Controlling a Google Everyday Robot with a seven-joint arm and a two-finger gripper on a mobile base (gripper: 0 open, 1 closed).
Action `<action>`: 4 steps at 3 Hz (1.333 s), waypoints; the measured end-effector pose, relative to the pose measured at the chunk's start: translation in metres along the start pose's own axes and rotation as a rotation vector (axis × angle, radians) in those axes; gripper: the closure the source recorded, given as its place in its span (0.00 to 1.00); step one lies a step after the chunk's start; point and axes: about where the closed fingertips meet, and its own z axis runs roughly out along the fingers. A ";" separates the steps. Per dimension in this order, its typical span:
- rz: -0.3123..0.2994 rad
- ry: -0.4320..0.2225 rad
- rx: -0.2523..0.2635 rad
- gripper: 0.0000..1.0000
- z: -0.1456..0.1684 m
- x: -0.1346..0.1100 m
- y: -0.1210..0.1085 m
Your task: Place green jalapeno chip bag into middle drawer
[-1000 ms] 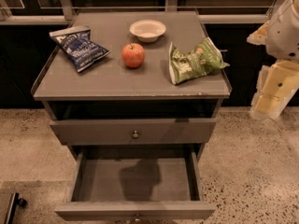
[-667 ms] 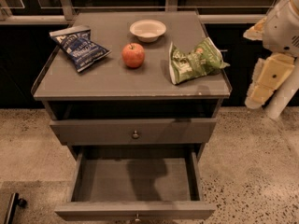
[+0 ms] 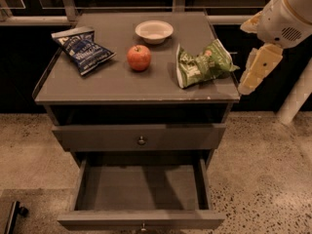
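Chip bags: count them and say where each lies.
2. The green jalapeno chip bag lies on the right of the cabinet top, left of the gripper, which hangs beyond that edge. The dark blue chip bag lies at its left rear. None shows in the middle drawer.

Only thing really changing is the gripper (image 3: 254, 76): it's creeping inward toward the right edge of the bench (image 3: 122, 87). It's now hanging just off that edge near the front right corner, closer to the green jalapeno chip bag (image 3: 202, 62) than a second ago. It's also leaning over more, lower end pointing toward that corner.
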 end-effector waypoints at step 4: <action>0.063 -0.144 0.071 0.00 0.034 -0.001 -0.039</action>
